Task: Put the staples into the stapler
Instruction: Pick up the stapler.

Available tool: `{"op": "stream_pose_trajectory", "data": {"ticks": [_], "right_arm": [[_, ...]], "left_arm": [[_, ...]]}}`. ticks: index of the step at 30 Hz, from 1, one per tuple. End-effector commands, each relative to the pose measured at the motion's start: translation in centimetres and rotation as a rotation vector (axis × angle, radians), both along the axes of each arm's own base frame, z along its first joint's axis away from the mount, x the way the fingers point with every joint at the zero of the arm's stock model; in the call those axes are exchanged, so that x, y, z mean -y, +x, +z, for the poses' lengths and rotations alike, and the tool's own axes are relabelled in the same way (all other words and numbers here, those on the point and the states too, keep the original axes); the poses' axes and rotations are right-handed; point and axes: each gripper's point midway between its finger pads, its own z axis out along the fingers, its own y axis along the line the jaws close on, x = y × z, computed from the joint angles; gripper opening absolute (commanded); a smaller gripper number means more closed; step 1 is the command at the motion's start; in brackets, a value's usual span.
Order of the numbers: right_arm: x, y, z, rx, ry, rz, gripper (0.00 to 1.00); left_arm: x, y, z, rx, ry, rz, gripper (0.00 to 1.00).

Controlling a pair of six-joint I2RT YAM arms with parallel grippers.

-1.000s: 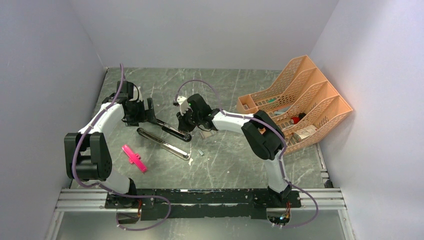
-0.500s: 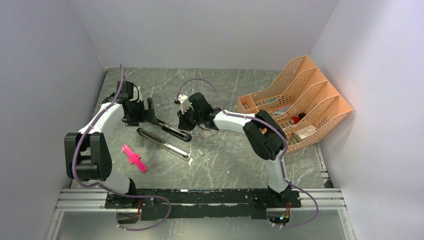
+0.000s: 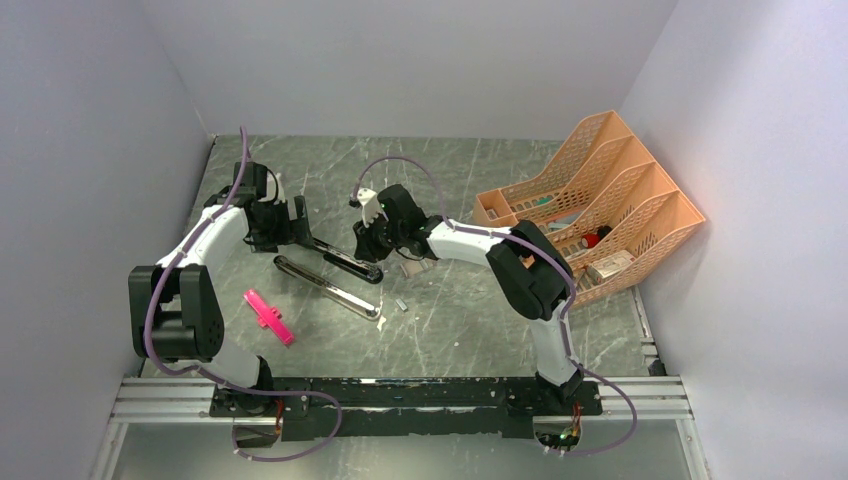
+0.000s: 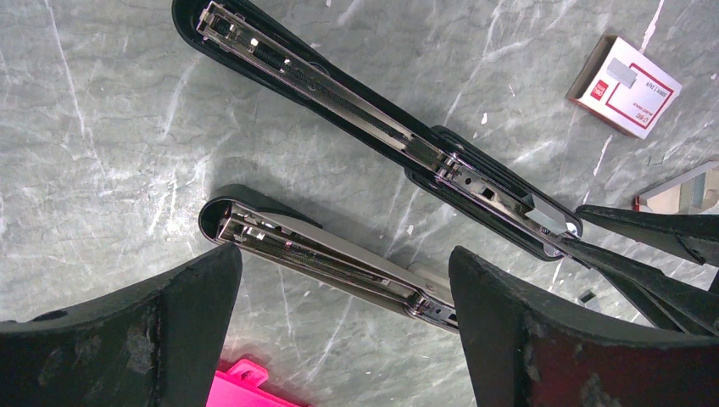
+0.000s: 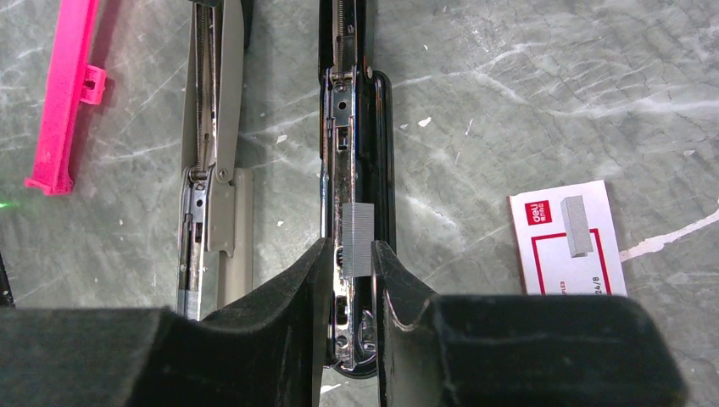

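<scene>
The staples (image 5: 357, 240) lie as one strip on the chrome rail of the open stapler (image 5: 383, 170), mid-counter (image 5: 509, 85). The right fingers (image 5: 288, 297) stand narrowly parted astride the strip's near end, with a sliver of gap on one side. A grey stapler (image 5: 229, 110) lies just beside, a pink piece (image 5: 64, 93) beyond it, and the box (image 5: 564, 237) on the other side. The left fingers (image 4: 186, 314) hang wide above both staplers.

Robotics laboratory test cell. Plain pale walls (image 3: 420, 60) enclose a grey marble-patterned surface (image 3: 460, 330) on three sides. Two white-and-black robot arms, left (image 3: 215, 235) and right (image 3: 470, 240), are bolted to a metal rail (image 3: 400, 395) at the near edge and trail purple cables (image 3: 400, 165). Office goods serve as props: an orange file rack (image 3: 600, 200), a black stapler (image 3: 350, 265) and a staple box (image 5: 564, 237).
</scene>
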Motion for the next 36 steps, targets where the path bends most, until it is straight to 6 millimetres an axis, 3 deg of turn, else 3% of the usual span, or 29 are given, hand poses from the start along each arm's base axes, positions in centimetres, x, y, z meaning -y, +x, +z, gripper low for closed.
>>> {"op": "stream_pose_trajectory", "data": {"ticks": [1, 14, 21, 27, 36], "right_arm": [[-0.2, 0.4, -0.2, -0.009, 0.007, 0.002, 0.27], [-0.1, 0.4, -1.6, -0.04, -0.006, 0.001, 0.27], [-0.1, 0.3, -1.9, -0.051, -0.005, 0.005, 0.17], [-0.1, 0.3, -1.1, -0.044, 0.016, 0.002, 0.1], [-0.3, 0.3, 1.1, -0.033, 0.08, 0.002, 0.08]], "left_arm": [[0.2, 0.3, 0.0, 0.009, -0.022, -0.015, 0.96], [0.2, 0.3, 0.1, 0.012, -0.025, -0.015, 0.95], [0.2, 0.3, 0.1, 0.012, -0.025, -0.015, 0.95], [0.2, 0.3, 0.1, 0.013, -0.023, -0.015, 0.95], [0.3, 0.3, 0.1, 0.014, -0.025, -0.017, 0.95]]}}
